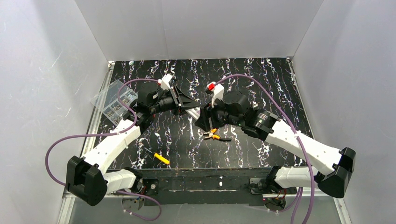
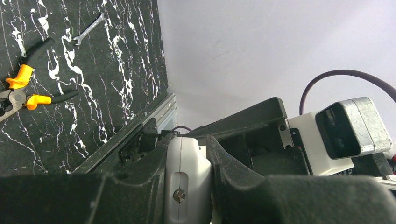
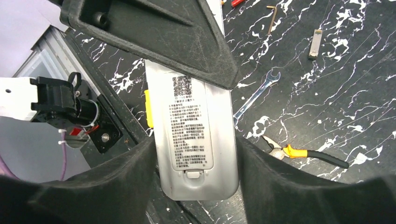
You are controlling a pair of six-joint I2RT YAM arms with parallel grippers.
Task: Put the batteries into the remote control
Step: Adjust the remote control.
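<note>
Left gripper (image 2: pixel 186 142) clamped on white remote control (image 3: pixel 189 116); right gripper (image 3: pixel 195 151) jaws flank its free end, hold indeterminate.

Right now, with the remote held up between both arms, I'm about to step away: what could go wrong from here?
1. The remote control hangs above the table, clamped at one end by the left gripper. The right gripper has its jaws flanking the other end, but a firm hold isn't evident. An early left release could drop it near the pliers and wrench.
2. The battery cover looks closed; prying it could twist the remote loose.
</note>
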